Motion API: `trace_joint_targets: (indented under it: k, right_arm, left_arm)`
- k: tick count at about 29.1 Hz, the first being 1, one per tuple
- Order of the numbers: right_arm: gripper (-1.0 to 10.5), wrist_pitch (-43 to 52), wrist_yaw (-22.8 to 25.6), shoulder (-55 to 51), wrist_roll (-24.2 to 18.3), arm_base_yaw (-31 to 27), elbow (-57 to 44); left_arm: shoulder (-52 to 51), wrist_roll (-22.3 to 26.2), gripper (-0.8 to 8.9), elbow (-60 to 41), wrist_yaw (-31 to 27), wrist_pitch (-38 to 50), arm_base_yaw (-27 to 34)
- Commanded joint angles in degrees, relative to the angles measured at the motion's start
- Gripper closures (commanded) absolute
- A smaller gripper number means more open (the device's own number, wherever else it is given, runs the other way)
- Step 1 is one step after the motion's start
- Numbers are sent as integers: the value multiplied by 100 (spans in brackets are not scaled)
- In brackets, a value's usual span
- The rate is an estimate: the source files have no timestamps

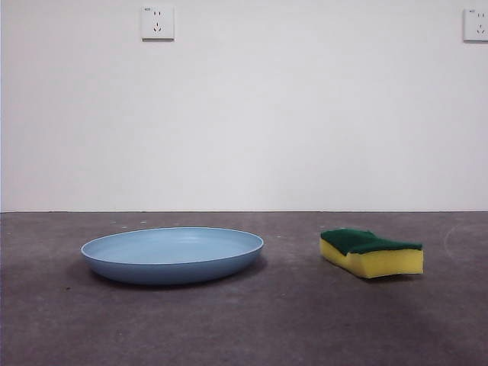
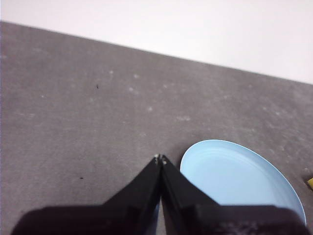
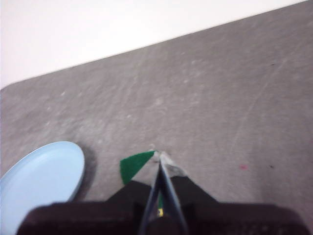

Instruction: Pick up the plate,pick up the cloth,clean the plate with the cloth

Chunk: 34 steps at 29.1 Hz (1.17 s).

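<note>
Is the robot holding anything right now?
No. Both end effectors, left and right, are shut on nothing. The round light-blue plastic plate and yellow-and-green sponge block lie untouched on the table.

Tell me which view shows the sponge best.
The front view: the sponge lies whole on the table, yellow foam under a green layer. The right wrist view shows only a green corner beside the shut right pincer. The left wrist view shows just a yellow speck at the edge.
</note>
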Motion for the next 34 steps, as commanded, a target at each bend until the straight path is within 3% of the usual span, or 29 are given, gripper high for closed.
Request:
trace_joint_targets:
  k: [1, 5, 13, 15, 16, 19, 20, 27, 34]
  right_arm:
    - [955, -46, -302, 769, -166, 7, 522]
    - [954, -282, -645, 1816, -358, 7, 1261]
    - [938, -1471, -782, 3604, -920, 7, 2673]
    - [869, -1617, -785, 3893, -938, 7, 2889]
    - [795, -1661, -785, 4013, -964, 7, 2983]
    - [572, -1652, -780, 4194, -999, 7, 3128]
    - [532, -1617, -780, 4212, -999, 7, 3145]
    - [536, -1596, -782, 4212, -997, 9, 3152]
    - [537, -1604, -782, 4212, -997, 7, 3152]
  left_arm:
    - [780, 291, 821, 404, 92, 26, 17]
    - [1812, 511, 820, 1027, 348, -37, 15]
    - [3526, 590, 813, 2116, 1091, -474, 11]
    - [3862, 719, 793, 2326, 1255, -562, 4]
    - [4013, 772, 737, 2426, 1370, -605, -7]
    - [4454, 828, 512, 2699, 1488, -664, -103]
    - [4634, 828, 490, 2806, 1486, -675, -146]
    - [6118, 872, 491, 3906, 1462, -1438, -549]
    - [7337, 874, 492, 4205, 1169, -1467, -704]
